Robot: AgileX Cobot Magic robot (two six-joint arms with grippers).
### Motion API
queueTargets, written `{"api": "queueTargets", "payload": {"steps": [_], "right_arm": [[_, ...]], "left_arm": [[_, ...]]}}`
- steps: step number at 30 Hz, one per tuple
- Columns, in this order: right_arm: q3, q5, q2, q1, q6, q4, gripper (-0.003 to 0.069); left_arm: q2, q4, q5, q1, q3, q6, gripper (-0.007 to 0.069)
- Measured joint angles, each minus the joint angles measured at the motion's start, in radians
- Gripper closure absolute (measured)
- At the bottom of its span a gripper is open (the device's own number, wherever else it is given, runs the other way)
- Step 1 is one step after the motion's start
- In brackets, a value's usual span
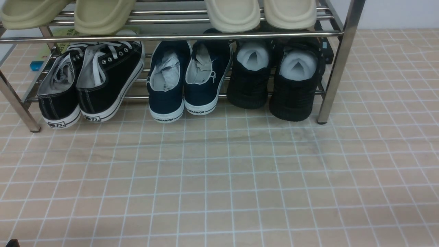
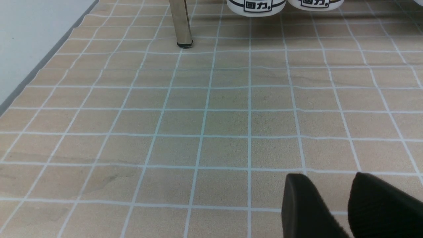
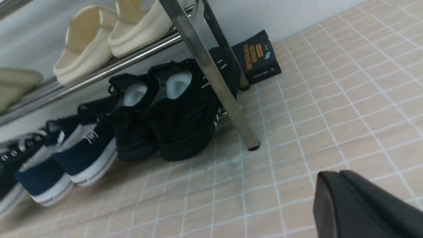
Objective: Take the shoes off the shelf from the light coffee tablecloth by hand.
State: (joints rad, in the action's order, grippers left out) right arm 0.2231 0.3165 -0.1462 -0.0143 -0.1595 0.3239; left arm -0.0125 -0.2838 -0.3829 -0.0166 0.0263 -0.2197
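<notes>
Front view is showing me the light coffee tablecloth (image 1: 219, 178) lying over the whole surface, faintly creased and running back to a pale wall (image 1: 394, 13). The shoes (image 1: 295, 99) are sitting on the lower tier of the shelf (image 1: 339, 68) along its whole length, heels facing me. My right hand (image 3: 330, 188) is hanging clenched on nothing near the shelf's right front leg, while my left hand (image 2: 330, 185) is hanging over bare cloth with its fingers parted.

Shelf (image 1: 337, 68) stands on tablecloth (image 1: 219, 178). Lower tier, L to R: canvas sneakers (image 1: 103, 85), WARRIOR shoes (image 1: 168, 99), knit shoes (image 1: 291, 96) next to R leg. Slippers (image 1: 233, 13) on upper tier. Box (image 3: 256, 56) behind shelf's R end.
</notes>
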Motion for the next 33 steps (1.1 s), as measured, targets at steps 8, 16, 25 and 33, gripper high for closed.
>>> {"api": "queueTargets", "payload": {"steps": [8, 16, 25, 33], "right_arm": [[0.277, 0.363, -0.458, 0.000, 0.030, -0.099, 0.0659], [0.481, 0.557, -0.912, 0.000, 0.231, 0.082, 0.0657], [0.691, 0.602, -1.173, -0.183, 0.679, 0.578, 0.0656], [1.098, 0.665, -1.440, -0.457, 0.490, 0.285, 0.0656]], "left_arm": [[0.000, 0.000, 0.000, 0.000, 0.000, 0.000, 0.0385], [0.000, 0.000, 0.000, 0.000, 0.000, 0.000, 0.0385], [0.000, 0.000, 0.000, 0.000, 0.000, 0.000, 0.0385], [0.000, 0.000, 0.000, 0.000, 0.000, 0.000, 0.0385]]}}
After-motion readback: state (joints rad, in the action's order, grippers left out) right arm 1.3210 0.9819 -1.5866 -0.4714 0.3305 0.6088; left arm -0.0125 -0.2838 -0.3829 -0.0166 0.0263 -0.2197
